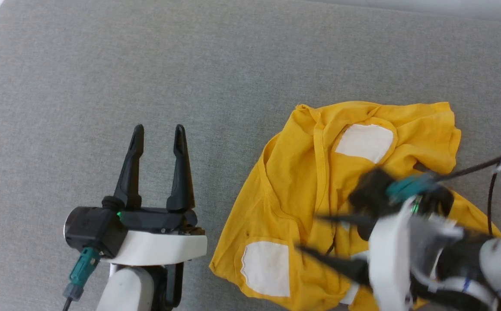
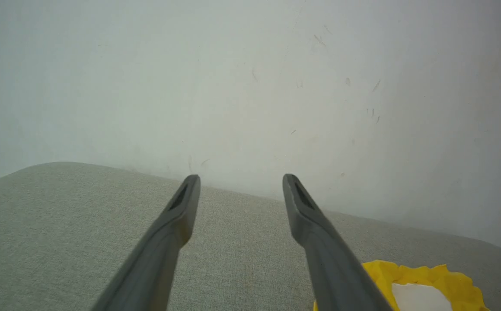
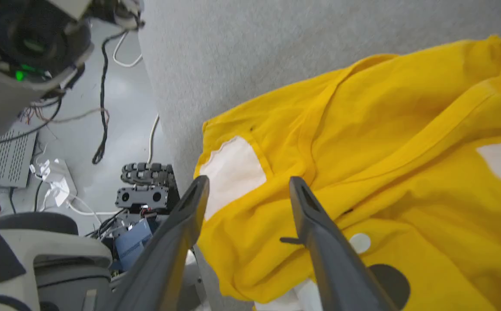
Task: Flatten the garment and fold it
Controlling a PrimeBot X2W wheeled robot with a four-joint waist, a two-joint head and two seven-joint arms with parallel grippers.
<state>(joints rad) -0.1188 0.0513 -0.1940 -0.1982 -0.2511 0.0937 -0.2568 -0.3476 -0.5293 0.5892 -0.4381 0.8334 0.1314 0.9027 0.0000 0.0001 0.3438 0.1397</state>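
Note:
The garment point(image 1: 293, 172) is a bright yellow T-shirt lying crumpled on the grey surface at the right, with two white patches showing. My right gripper point(image 1: 308, 233) reaches in from the lower right, blurred, with its fingers pointing left over the shirt's near part. In the right wrist view that gripper point(image 3: 249, 181) is open well above the garment point(image 3: 384, 129), near its front edge, with nothing between the fingers. My left gripper point(image 1: 159, 128) is held open above the bare surface, well left of the shirt. In the left wrist view my left gripper point(image 2: 241, 178) has a corner of the garment point(image 2: 449, 278) at its lower right.
The grey fabric surface point(image 1: 189, 65) stretches wide to the left and behind the shirt. A pale wall point(image 2: 250, 86) rises behind it. Past the surface's near edge, the floor holds cables and electronics point(image 3: 142, 194). A dark cable point(image 1: 492, 185) hangs by my right arm.

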